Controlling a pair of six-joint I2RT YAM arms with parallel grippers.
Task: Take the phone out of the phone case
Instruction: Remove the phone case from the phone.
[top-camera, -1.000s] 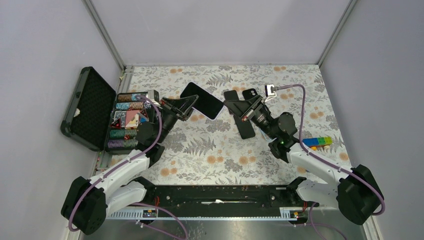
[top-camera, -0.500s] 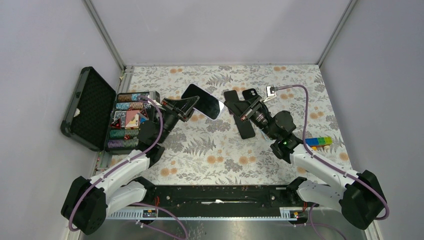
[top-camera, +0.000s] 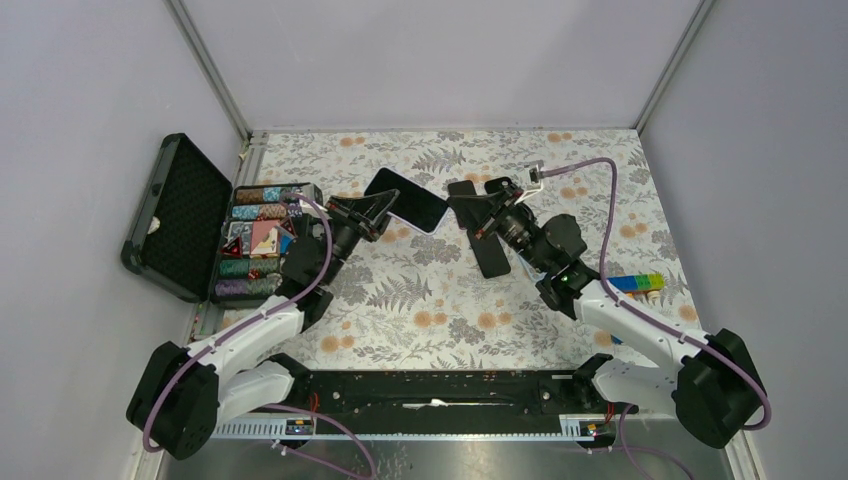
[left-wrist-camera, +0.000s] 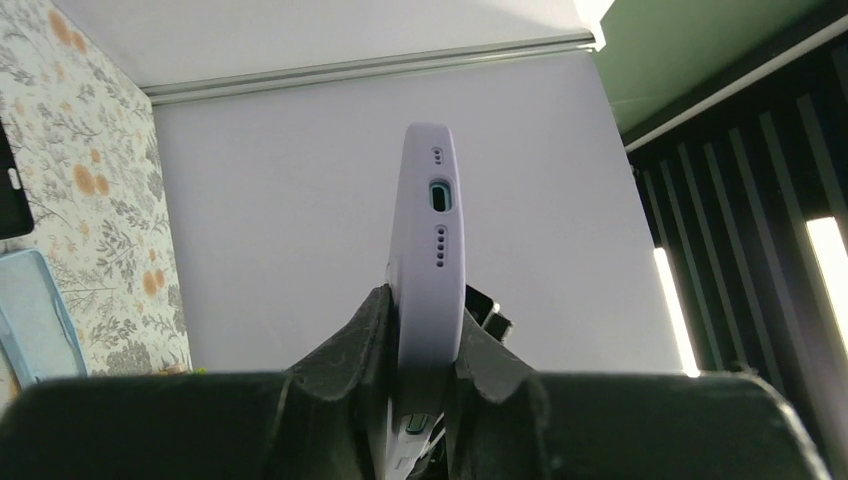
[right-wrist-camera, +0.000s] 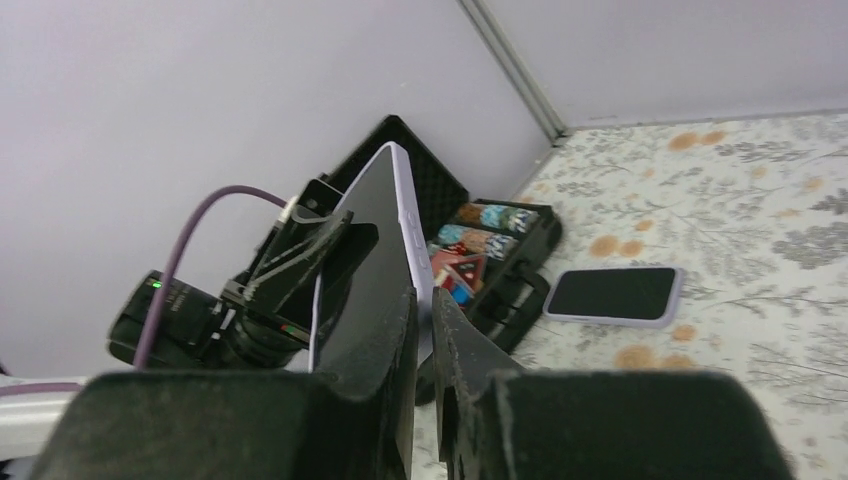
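The phone (top-camera: 408, 198), black screen up, sits in a lilac phone case (left-wrist-camera: 430, 240) and hangs above the table's back middle. My left gripper (top-camera: 384, 213) is shut on its left end; in the left wrist view the fingers (left-wrist-camera: 372, 330) press both faces of the case, below the charging port. My right gripper (top-camera: 460, 206) meets the phone's right end. In the right wrist view its fingers (right-wrist-camera: 400, 330) stand almost together with the case's lilac rim (right-wrist-camera: 405, 215) running down between them, beside the dark screen (right-wrist-camera: 365, 260).
An open black chip case (top-camera: 185, 215) with coloured chips stands at the left. Black phones (top-camera: 492, 258) lie behind and under my right arm. Another lilac-cased phone (right-wrist-camera: 612, 295) lies flat on the floral table. Coloured blocks (top-camera: 637, 283) sit at the right.
My right gripper has come lower and turned at the phone's right end and closed on the case's rim. The left gripper has kept its hold, the phone now tilting a little flatter.
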